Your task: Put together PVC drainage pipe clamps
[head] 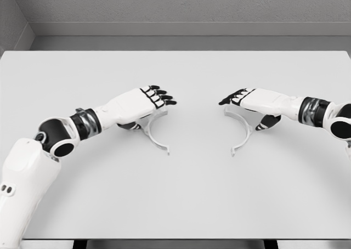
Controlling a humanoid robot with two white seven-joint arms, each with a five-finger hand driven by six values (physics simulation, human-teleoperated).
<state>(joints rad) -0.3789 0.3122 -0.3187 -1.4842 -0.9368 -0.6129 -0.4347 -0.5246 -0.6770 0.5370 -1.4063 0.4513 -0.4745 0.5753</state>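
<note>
Two pale grey half-ring clamp pieces lie on the white table [175, 194]. The left clamp half [156, 135] curves open toward the right, and my left hand [158, 97] hovers over its upper end with fingers stretched out, holding nothing. The right clamp half [243, 133] curves open toward the left. My right hand [237, 98] is spread flat above its upper end, thumb hanging down beside it. Whether either hand touches its clamp cannot be told; the palms hide the upper arcs.
A grey wall [175, 7] rises behind the table's far edge. Between the two clamp halves the tabletop is bare. The table's front edge runs along the bottom of the view.
</note>
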